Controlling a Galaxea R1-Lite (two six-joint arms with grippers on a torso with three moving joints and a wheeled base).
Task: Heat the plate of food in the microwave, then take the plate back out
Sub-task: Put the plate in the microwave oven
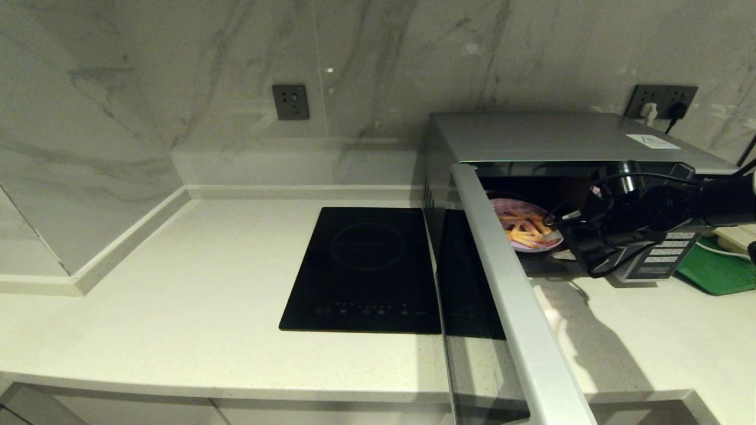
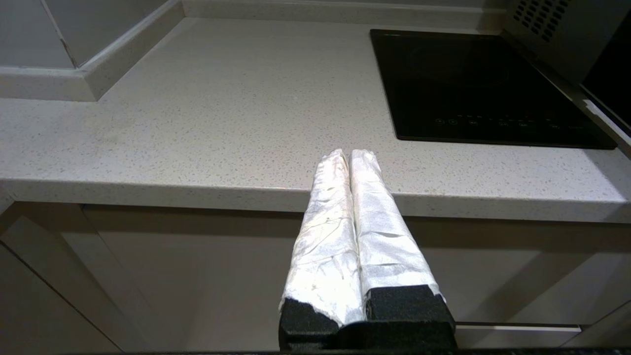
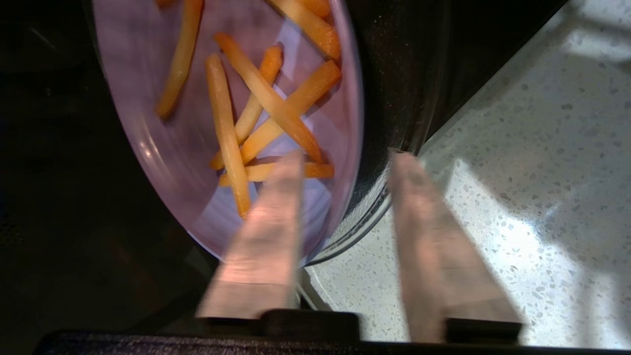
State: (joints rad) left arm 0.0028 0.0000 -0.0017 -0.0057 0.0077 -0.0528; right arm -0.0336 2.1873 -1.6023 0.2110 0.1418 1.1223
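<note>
The silver-grey microwave (image 1: 561,139) stands at the right with its dark glass door (image 1: 508,295) swung wide open toward me. Inside, near the front opening, the pale lilac plate of food (image 1: 509,208) holds orange-yellow fries. My right gripper (image 1: 555,227) reaches into the opening at the plate's near right edge. In the right wrist view it (image 3: 345,158) is open and straddles the plate (image 3: 148,123) rim, one finger over the fries and the other outside over the glass turntable (image 3: 394,98). My left gripper (image 2: 350,154) is shut and empty, held well above the counter's height near its front edge.
A flat black cooktop (image 1: 366,265) lies in the pale counter (image 1: 177,295) left of the microwave, partly behind the open door. The button panel (image 1: 664,254) is right of the opening, and a green tray (image 1: 717,268) lies beyond it. Marble walls close off the back and left.
</note>
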